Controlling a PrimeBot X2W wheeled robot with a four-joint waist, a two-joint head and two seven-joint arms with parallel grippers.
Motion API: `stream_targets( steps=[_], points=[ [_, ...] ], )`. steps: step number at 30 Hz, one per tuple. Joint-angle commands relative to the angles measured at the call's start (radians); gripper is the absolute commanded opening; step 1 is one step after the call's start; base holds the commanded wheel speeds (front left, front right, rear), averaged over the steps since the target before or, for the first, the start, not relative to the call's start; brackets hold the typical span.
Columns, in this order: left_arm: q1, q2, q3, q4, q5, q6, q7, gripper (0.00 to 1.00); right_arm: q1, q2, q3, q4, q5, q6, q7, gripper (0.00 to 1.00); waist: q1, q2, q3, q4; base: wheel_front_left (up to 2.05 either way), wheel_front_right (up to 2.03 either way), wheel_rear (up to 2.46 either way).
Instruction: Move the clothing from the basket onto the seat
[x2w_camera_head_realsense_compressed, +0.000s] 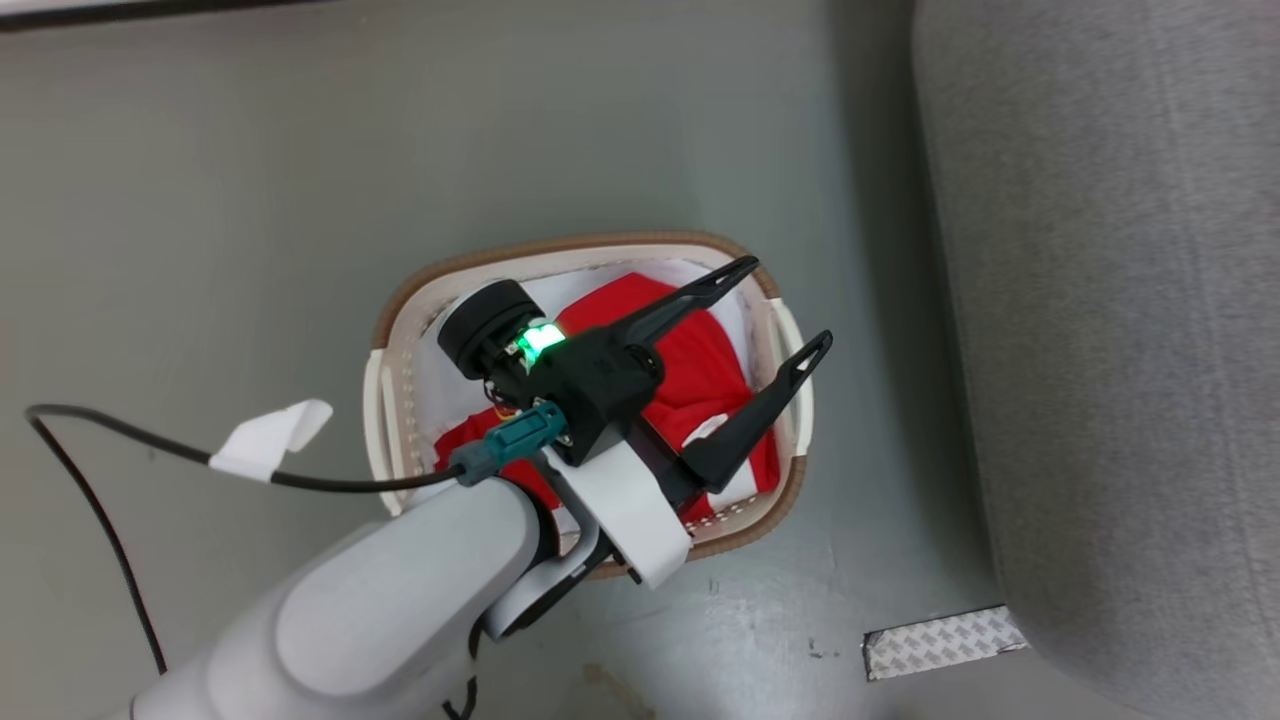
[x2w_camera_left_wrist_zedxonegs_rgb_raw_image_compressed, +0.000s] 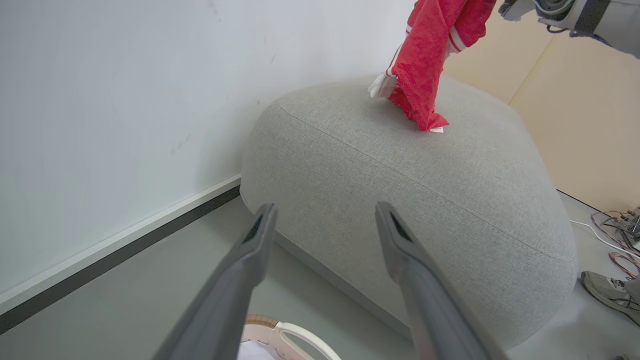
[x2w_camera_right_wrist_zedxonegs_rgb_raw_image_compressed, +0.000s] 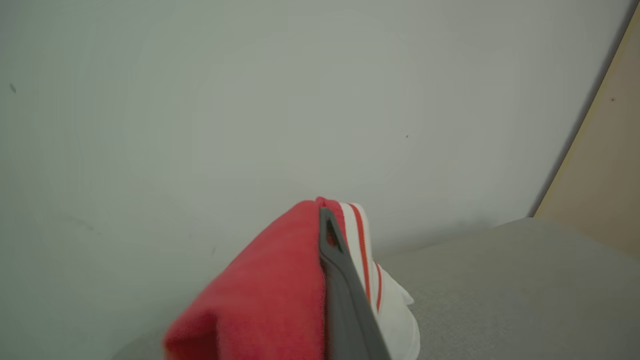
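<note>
The pale left forearm (x2w_camera_head_realsense_compressed: 400, 600) reached up from the lower edge of the head view, carrying the left gripper (x2w_camera_head_realsense_compressed: 786, 303) above the basket (x2w_camera_head_realsense_compressed: 560, 250), which stood on the floor just beside the seat (x2w_camera_head_realsense_compressed: 1100, 300). Its fingers (x2w_camera_head_realsense_compressed: 690, 295) were spread wide and held nothing. Below them the clothing (x2w_camera_head_realsense_compressed: 710, 375) lay bunched in the basket on the white lining. In the left wrist view one red garment (x2w_camera_left_wrist_zedxonegs_rgb_raw_image_compressed: 425, 65) hung from above, its lowest corner touching the top of the seat. In the right wrist view the right gripper (x2w_camera_right_wrist_zedxonegs_rgb_raw_image_compressed: 325, 222) was closed on that cloth, one dark finger pressed flat against a fold with white stripe trim. The fabric looked light and limp, likely to drape and trail rather than keep its shape. A pinch on a raised fold near the middle of the heap seemed the surest hold, clear of the lining, which might lift with it.
</note>
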Motion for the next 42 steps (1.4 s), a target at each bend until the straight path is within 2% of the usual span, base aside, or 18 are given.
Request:
stream_targets(
  steps=[1, 6, 7, 12, 13, 14, 15, 20, 29, 36, 42],
  points=[
    [-0.013, 0.004, 0.004, -0.004, 0.002, 0.001, -0.001, 1.0, -0.007, -0.004, 0.012, 0.038, -0.018, -0.002, 0.024, 0.0, -0.0004, 0.0, 0.025, 0.024, 0.0, 0.0, 0.0],
    [-0.014, -0.004, 0.003, 0.002, -0.001, 0.003, -0.01, 1.0, -0.004, -0.004, 0.055, 0.156, -0.06, -0.002, 0.125, 0.0, -0.0004, 0.0, 0.035, 0.042, 0.0, 0.0, 0.0],
    [-0.01, -0.007, 0.003, 0.008, -0.008, 0.003, -0.013, 1.0, 0.002, 0.004, 0.086, 0.199, -0.066, -0.002, 0.179, 0.0, -0.0004, 0.0, 0.033, 0.049, 0.0, 0.0, 0.0],
    [0.001, -0.004, 0.005, 0.025, -0.02, 0.002, -0.023, 1.0, 0.026, 0.003, 0.194, 0.233, -0.029, -0.002, 0.319, 0.0, -0.0004, 0.0, 0.017, 0.049, 0.0, 0.0, 0.0],
    [0.004, -0.005, 0.005, 0.029, -0.023, 0.003, -0.027, 1.0, 0.032, 0.003, 0.212, 0.233, -0.014, -0.002, 0.343, 0.29, -0.0004, 0.0, 0.009, 0.047, 0.0, 0.0, 0.0],
    [0.007, -0.006, 0.005, 0.032, -0.026, 0.005, -0.029, 1.0, 0.033, -0.001, 0.226, 0.228, 0.0, -0.002, 0.356, 0.29, -0.0004, 0.0, 0.001, 0.044, 0.0, 0.0, 0.0],
    [0.009, -0.008, 0.005, 0.034, -0.028, 0.005, -0.029, 1.0, 0.034, -0.01, 0.242, 0.22, 0.01, -0.002, 0.361, 1.0, -0.0004, 0.0, -0.007, 0.042, 0.0, 0.0, 0.0],
    [0.024, -0.013, 0.001, 0.048, -0.031, 0.006, -0.042, 1.0, 0.06, -0.028, 0.312, 0.193, 0.048, -0.002, 0.386, 1.0, -0.0004, 0.0, -0.055, 0.031, 0.0, 0.0, 0.0],
    [0.119, -0.005, 0.008, 0.107, -0.089, 0.021, -0.086, 1.0, 0.134, -0.071, 0.467, 0.108, 0.124, -0.002, 0.53, 1.0, -0.0004, 0.0, -0.254, -0.015, 0.0, 0.0, 0.0],
    [0.207, 0.001, 0.055, 0.133, -0.135, 0.062, -0.129, 1.0, 0.203, -0.136, 0.548, -0.094, 0.163, -0.002, 0.481, 1.0, -0.0004, 0.0, -0.427, -0.015, 0.0, 0.0, 0.0],
    [0.283, 0.021, 0.137, 0.132, -0.168, 0.106, -0.146, 1.0, 0.288, -0.152, 0.53, -0.308, 0.247, -0.002, 0.388, 1.0, -0.0004, 0.0, -0.54, 0.018, 0.0, 0.0, 0.0]
  ],
)
